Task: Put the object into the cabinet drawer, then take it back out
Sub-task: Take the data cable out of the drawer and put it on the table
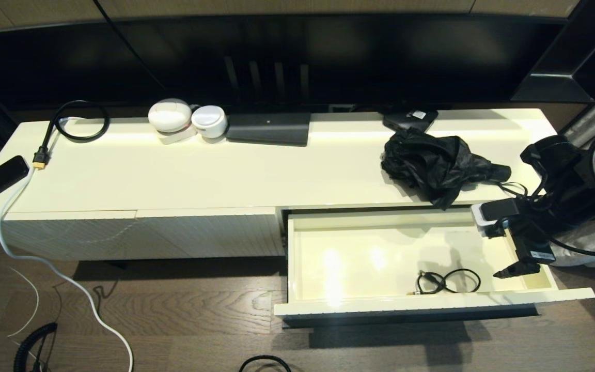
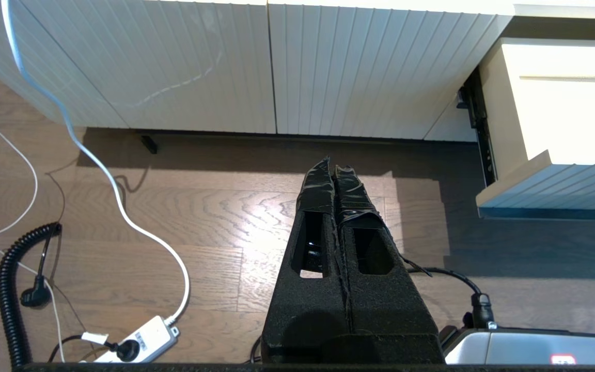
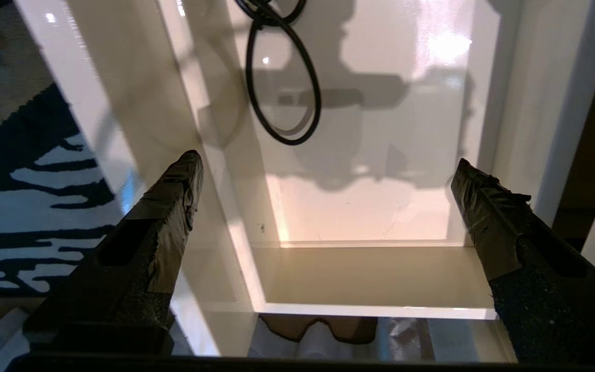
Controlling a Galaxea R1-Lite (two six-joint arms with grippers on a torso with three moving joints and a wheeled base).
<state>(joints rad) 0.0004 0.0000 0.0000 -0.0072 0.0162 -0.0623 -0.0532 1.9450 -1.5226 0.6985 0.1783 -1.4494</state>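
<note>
Lying in one cabinet drawer (image 1: 297,248): one black cable (image 1: 448,281).

Glossy cream lacquer gleams inside the cabinet drawer (image 1: 370,258), its front ribbed. On the smooth cabinet top (image 1: 225,170) behind it lies crumpled black cloth (image 1: 432,163); below, matt grained wood floor (image 1: 173,310).

Right arm (image 1: 561,181): black housings, looped black cables, a white block, perhaps a camera; both pincers carry tapered black foam-like fingers (image 3: 168,227) wrapped in tape.
</note>
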